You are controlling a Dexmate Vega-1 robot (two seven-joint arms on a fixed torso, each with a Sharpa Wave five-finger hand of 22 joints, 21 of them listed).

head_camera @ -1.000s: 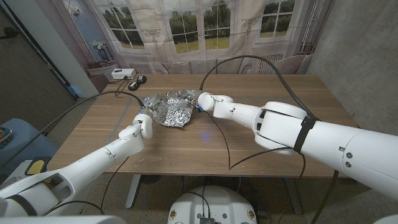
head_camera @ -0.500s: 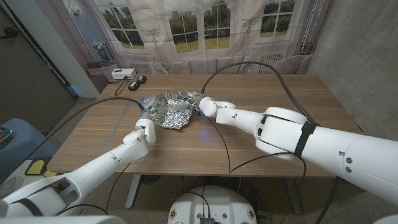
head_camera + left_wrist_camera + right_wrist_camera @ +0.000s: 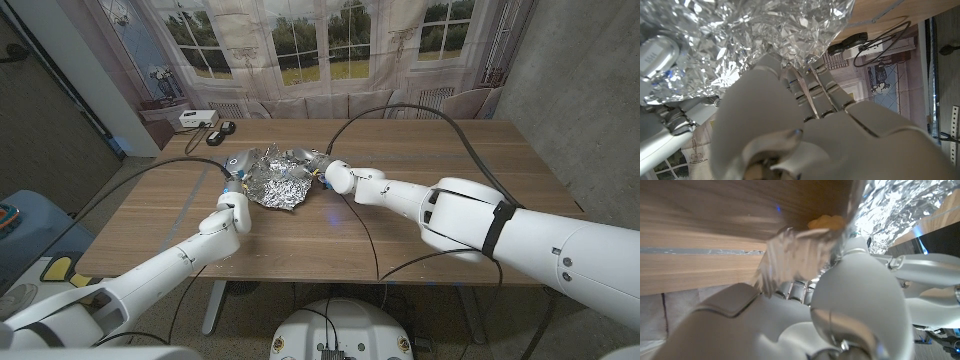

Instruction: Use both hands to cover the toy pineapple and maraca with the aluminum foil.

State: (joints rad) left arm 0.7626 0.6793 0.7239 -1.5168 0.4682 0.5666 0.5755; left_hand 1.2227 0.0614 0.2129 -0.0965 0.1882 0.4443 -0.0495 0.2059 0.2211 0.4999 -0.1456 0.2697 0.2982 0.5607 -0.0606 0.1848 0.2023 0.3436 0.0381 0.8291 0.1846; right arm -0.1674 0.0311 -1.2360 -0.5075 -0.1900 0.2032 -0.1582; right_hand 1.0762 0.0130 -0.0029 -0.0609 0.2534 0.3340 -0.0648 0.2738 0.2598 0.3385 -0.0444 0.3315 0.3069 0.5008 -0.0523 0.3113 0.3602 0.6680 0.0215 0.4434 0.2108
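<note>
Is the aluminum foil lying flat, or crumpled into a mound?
Crumpled into a mound: the aluminum foil is creased and humped above the table, between both hands.

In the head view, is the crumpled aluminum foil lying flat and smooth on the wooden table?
No: the crumpled silver aluminum foil is bunched into a raised, wrinkled mound on the wooden table.

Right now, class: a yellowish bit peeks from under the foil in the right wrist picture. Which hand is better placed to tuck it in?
The right hand: that yellowish bit lies just beyond its fingers, at the foil edge it touches. The left hand sits at the opposite edge.
</note>
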